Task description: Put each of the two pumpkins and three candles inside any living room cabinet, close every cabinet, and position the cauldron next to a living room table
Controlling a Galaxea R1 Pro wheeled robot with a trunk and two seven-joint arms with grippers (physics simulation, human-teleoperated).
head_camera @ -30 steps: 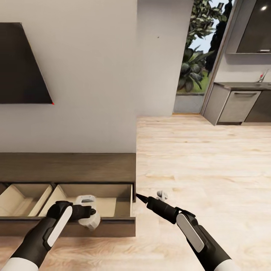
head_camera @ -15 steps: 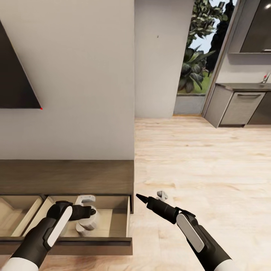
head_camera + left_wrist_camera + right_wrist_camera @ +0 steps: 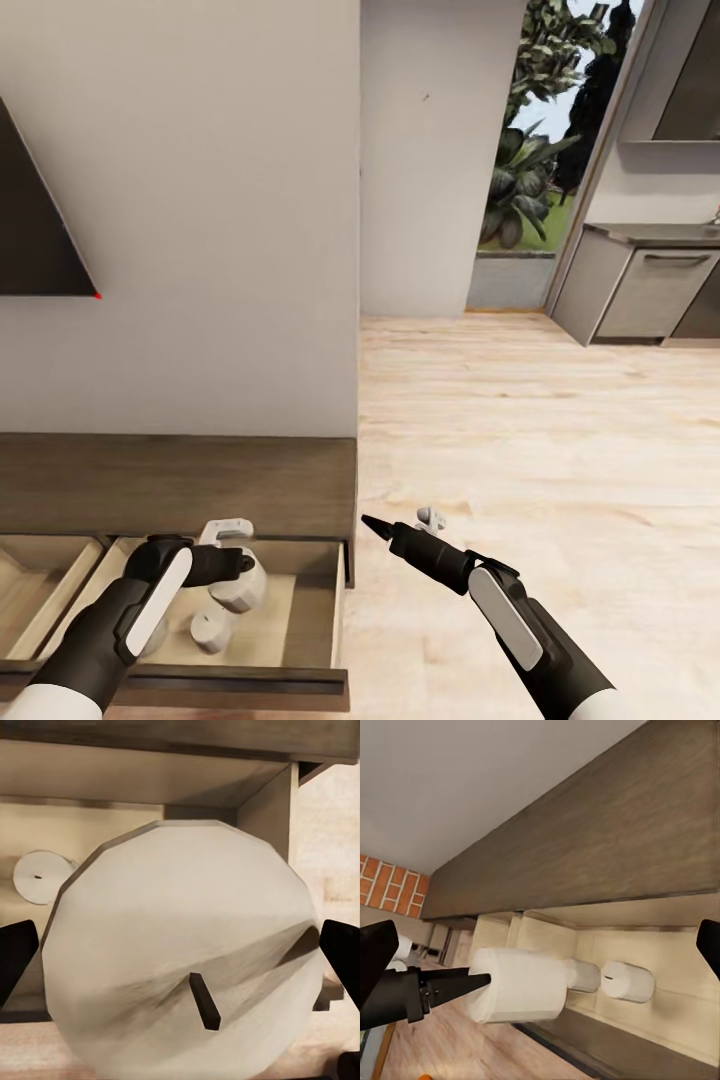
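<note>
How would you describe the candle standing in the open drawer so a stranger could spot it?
Find the long dark-brown cabinet under the wall screen; its right-hand drawer is pulled open, showing a pale beige inside. A small white candle stands there upright. Unlike the larger white candle held in the left gripper above it, nothing grips it.

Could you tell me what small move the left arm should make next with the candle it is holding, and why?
Probably lower it a little and open the fingers. The left gripper holds a white candle above the open drawer of the cabinet, where another candle already stands on the pale floor. The held candle appears to be inside the drawer's outline, so releasing it there should leave it in the cabinet.
</note>
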